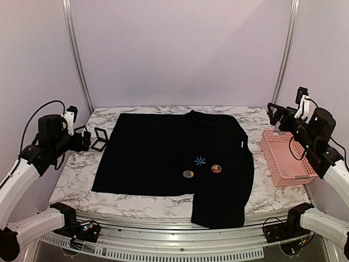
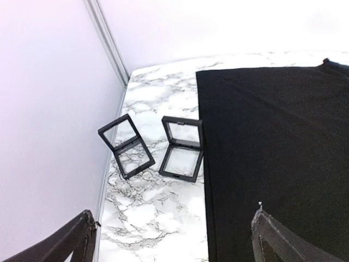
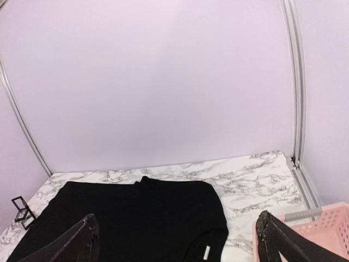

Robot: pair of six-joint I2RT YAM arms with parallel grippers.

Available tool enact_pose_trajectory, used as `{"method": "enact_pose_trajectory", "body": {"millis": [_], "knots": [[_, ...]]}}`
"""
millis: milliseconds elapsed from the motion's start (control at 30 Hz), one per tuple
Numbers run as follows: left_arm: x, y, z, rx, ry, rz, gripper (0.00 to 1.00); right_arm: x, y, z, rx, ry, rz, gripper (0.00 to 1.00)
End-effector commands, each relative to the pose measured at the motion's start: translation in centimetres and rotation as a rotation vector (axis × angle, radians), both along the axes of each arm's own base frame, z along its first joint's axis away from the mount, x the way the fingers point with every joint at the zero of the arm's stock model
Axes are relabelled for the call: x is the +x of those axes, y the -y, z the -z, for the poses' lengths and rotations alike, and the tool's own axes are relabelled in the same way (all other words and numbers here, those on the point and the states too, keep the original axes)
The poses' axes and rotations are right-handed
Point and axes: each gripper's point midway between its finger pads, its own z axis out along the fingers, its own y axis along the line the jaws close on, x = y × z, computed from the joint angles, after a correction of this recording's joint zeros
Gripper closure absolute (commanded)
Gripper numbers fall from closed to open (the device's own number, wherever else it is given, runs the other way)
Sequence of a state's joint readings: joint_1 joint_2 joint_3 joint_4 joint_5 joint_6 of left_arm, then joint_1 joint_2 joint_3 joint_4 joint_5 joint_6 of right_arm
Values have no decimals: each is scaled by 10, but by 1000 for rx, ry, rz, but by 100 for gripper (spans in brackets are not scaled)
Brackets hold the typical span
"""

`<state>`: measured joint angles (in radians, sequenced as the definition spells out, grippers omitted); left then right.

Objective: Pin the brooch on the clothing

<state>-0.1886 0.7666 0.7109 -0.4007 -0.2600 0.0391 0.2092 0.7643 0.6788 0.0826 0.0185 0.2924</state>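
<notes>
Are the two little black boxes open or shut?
Open. The slanted box and the straighter box both have their lids lifted up.

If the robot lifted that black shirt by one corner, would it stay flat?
Probably not: the shirt lies limp, one end draped over the table edge, so it would likely sag and fold. Pushed, it would probably bunch, not slide.
</notes>
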Motion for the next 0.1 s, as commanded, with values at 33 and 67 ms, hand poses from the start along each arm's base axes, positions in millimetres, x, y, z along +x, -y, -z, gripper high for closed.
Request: {"method": "enact_pose_trajectory", "body": {"millis": [33, 67], "knots": [[-4, -17, 5, -31, 101, -90, 0, -17, 31, 37, 100, -28, 164, 1], [-4, -19, 3, -29, 110, -100, 0, -18, 35, 46, 100, -41, 182, 1]]}}
